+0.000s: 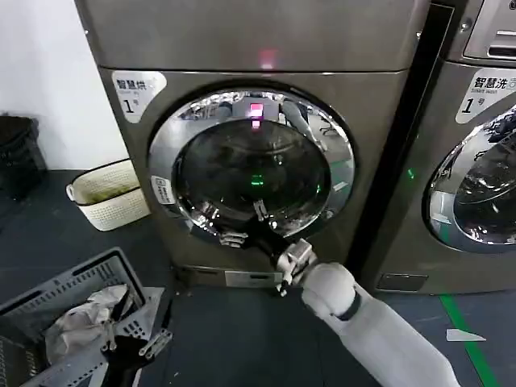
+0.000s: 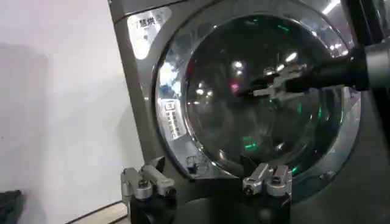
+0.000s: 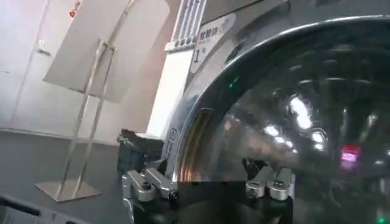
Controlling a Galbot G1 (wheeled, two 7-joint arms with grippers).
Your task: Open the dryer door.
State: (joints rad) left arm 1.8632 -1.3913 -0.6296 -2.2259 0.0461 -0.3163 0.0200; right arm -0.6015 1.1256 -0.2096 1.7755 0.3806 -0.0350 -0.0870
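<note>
Dark floor (image 1: 242, 339) with baskets (image 1: 105, 193), open empty right pincer (image 1: 242, 234) at closed dryer door (image 1: 251, 165).

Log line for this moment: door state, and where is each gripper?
dryer door: shut | right gripper: open, at the door's lower chrome rim | left gripper: open, parked low over grey basket

A smooth white, rounded right forearm shell (image 1: 387, 334) enters the head view from 5 o'clock, ringed by a black band near its bulbous wrist end. Beyond it sits a silver-grey metal wrist block (image 1: 296, 260), then the black right gripper (image 1: 242, 231) with pale silver fingertips. At 7 o'clock, the black left gripper (image 1: 133, 348) carries grey metal finger pieces. Each wrist camera shows a black gripper body with two silver metal finger mounts (image 2: 146, 182) (image 3: 145, 184) fastened by round dark screws.
</note>
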